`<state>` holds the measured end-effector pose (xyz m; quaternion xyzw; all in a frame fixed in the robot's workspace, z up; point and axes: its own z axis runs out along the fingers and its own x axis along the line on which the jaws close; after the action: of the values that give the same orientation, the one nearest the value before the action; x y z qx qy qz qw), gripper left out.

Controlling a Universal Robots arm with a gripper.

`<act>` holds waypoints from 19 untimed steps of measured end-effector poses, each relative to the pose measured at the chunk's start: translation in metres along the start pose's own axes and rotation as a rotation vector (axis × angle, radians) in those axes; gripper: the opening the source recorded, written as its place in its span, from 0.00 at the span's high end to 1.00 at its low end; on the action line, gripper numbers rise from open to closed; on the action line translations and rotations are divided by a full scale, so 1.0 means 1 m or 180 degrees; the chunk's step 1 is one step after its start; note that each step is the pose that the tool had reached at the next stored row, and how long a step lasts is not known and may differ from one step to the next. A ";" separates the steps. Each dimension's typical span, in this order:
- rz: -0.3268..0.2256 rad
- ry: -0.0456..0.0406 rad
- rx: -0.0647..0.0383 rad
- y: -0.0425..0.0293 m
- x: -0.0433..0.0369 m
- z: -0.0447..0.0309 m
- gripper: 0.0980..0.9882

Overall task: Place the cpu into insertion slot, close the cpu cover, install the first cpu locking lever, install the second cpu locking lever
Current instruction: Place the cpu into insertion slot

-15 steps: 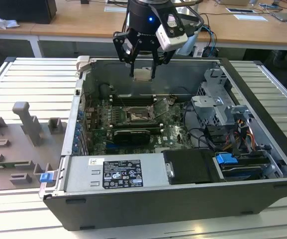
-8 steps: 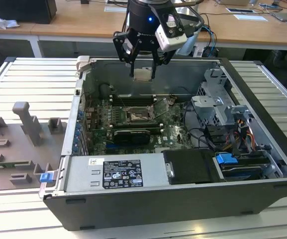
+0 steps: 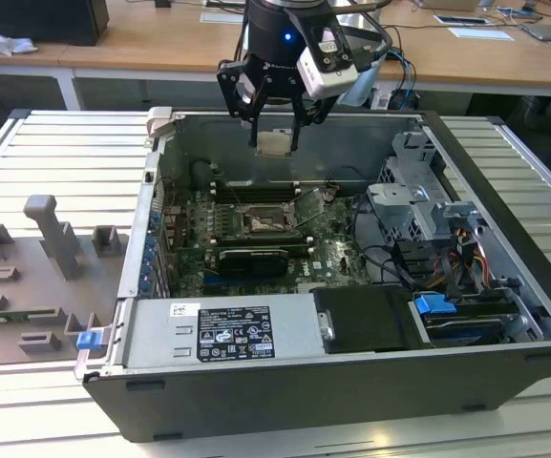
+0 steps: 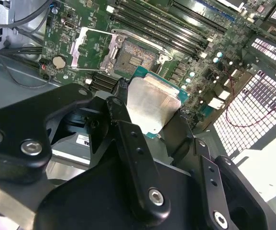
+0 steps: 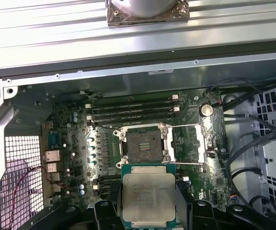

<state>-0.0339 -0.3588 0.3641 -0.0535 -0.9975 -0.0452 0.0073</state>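
Note:
My gripper (image 3: 275, 145) hangs above the open computer case, shut on the cpu (image 3: 275, 141), a pale silvery square chip held flat between the two fingers. Both wrist views show the cpu (image 4: 152, 101) (image 5: 147, 194) clamped by its opposite edges, high above the board and offset to one side of the insertion slot. The insertion slot (image 3: 265, 222) (image 4: 136, 57) (image 5: 144, 143) is a dark square socket on the green board, bare inside. The cpu cover (image 4: 80, 43) (image 5: 202, 143) is swung open and lies beside the socket.
Long memory slots (image 5: 133, 110) run beside the socket. In the exterior view a black card (image 3: 246, 260) and a grey power supply (image 3: 222, 329) lie nearer the front. A drive cage with cables (image 3: 428, 205) is on the right, and a grey fixture (image 3: 51, 262) stands left of the case.

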 end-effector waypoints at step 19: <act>0.0129 -0.0011 -0.0003 0.0000 0.0000 0.0002 0.51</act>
<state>-0.0340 -0.3589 0.3640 -0.0737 -0.9962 -0.0453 0.0064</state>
